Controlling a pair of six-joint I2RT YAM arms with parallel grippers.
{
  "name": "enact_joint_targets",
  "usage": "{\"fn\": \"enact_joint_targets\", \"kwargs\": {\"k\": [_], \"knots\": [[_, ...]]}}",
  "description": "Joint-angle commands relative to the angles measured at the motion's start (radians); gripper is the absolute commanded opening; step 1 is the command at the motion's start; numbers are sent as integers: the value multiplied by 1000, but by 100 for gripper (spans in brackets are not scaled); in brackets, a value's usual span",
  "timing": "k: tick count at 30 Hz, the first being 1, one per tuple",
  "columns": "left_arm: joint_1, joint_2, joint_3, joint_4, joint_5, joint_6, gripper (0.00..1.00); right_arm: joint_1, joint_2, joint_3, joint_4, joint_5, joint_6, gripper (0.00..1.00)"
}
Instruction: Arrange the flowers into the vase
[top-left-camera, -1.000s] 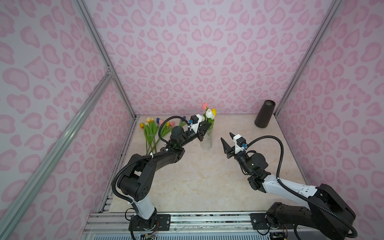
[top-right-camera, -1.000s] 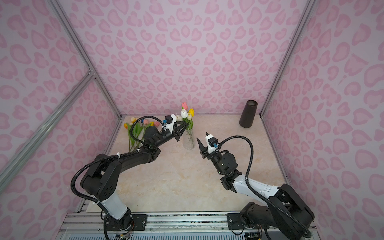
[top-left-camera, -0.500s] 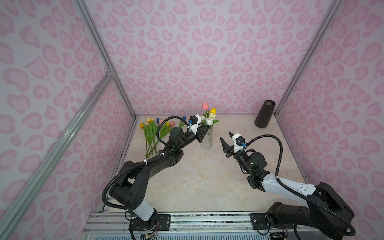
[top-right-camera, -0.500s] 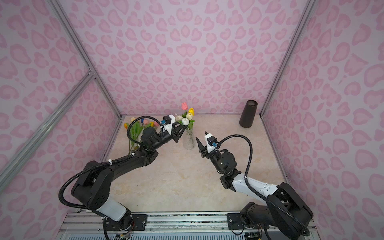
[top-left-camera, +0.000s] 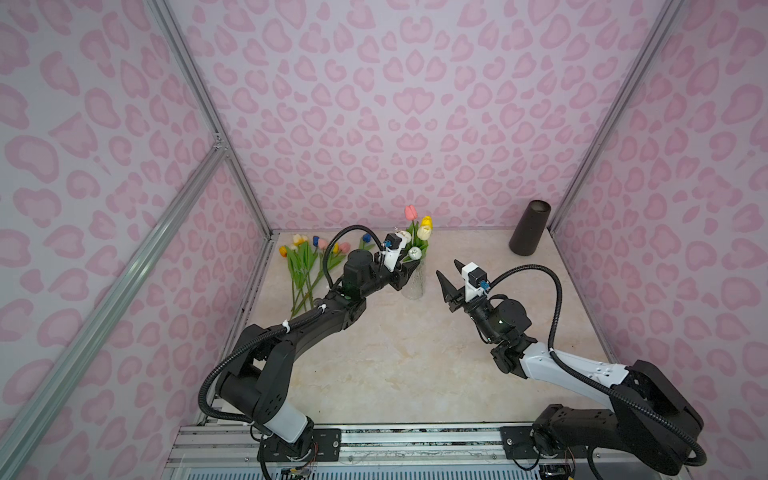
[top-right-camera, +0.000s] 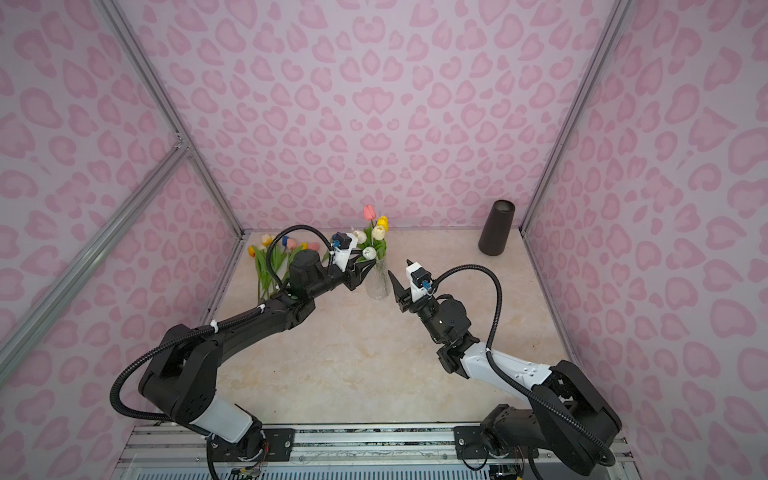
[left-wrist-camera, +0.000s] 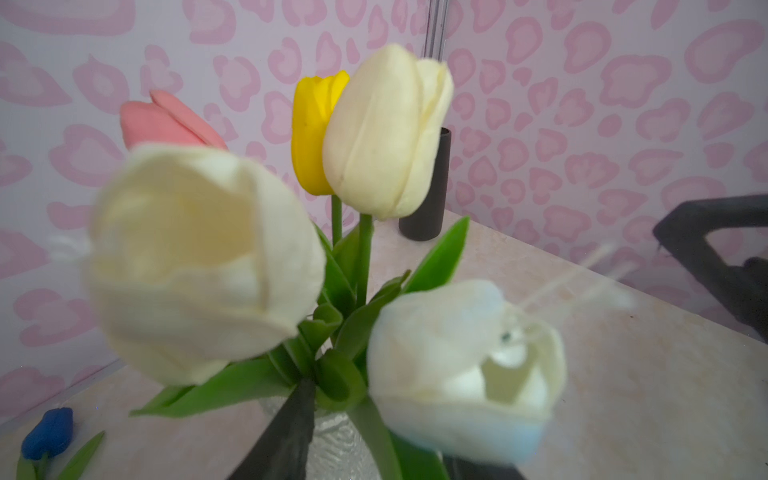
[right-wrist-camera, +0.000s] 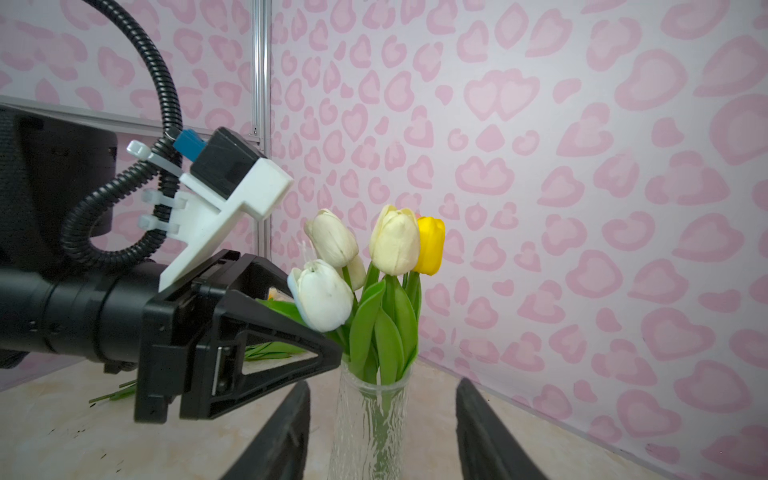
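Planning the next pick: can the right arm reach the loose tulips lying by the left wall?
Probably not: the left arm and the vase stand between the right gripper and those loose tulips.

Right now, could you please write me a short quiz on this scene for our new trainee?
1. True or false: the dark cylinder stands in the far right corner, apart from the glass vase.
2. The left gripper is: A) at the vase's mouth, jaws apart; B) pulled back near its base; C) around the dark cylinder.
3. Where are the loose tulips?
Key: 1 true; 2 A; 3 lying on the table by the left wall, at the far end.
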Motion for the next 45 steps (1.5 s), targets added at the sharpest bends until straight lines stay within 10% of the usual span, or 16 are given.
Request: {"fn": "enact_joint_targets", "kwargs": {"k": [1, 15, 29, 45], "knots": [[1, 0, 34, -94, -36, 30, 49, 0, 10, 19, -44, -8, 7, 56], [6, -220, -84, -251, -96, 123, 73, -71, 96, 69, -129, -84, 97, 63], [12, -613, -442, -57, -58, 134, 92, -104, 355, 160, -47, -165, 131, 74], [26, -711, -613, 51, -255, 81, 92, -110, 634, 349, 32, -258, 171, 85]]}}
